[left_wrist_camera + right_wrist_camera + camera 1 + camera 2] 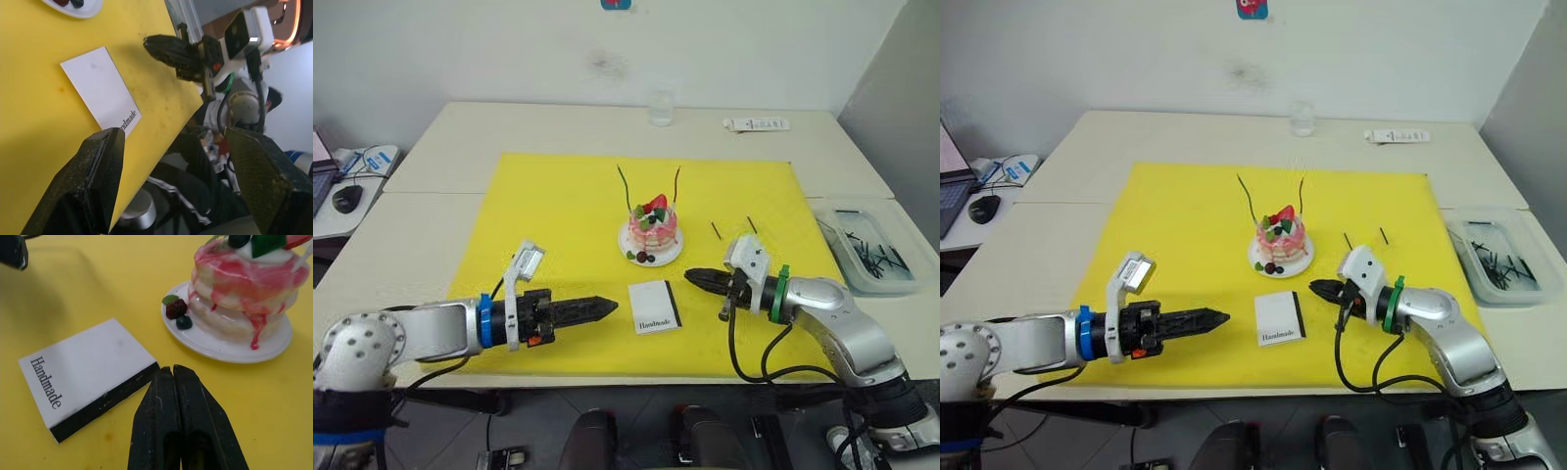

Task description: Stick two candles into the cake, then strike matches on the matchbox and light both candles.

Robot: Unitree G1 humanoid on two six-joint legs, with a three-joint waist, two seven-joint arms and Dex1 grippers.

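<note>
The pink-and-white cake (653,227) stands on its small white plate (215,346) in the middle of the yellow mat. Two candles rise from it, both green, one (625,191) on the left and one (677,184) on the right. The white "Handmade" matchbox (655,306) lies flat in front of the cake, black strip to the right. Two matches (716,230) lie on the mat right of the cake. My left gripper (607,309) is open, low, just left of the matchbox. My right gripper (172,369) is shut, empty, right beside the box's strip edge.
A clear bin (901,284) with several dark sticks sits at the right table edge. A glass (661,108) and a white remote (756,124) are at the back. A mouse (347,199) lies on the side desk at far left.
</note>
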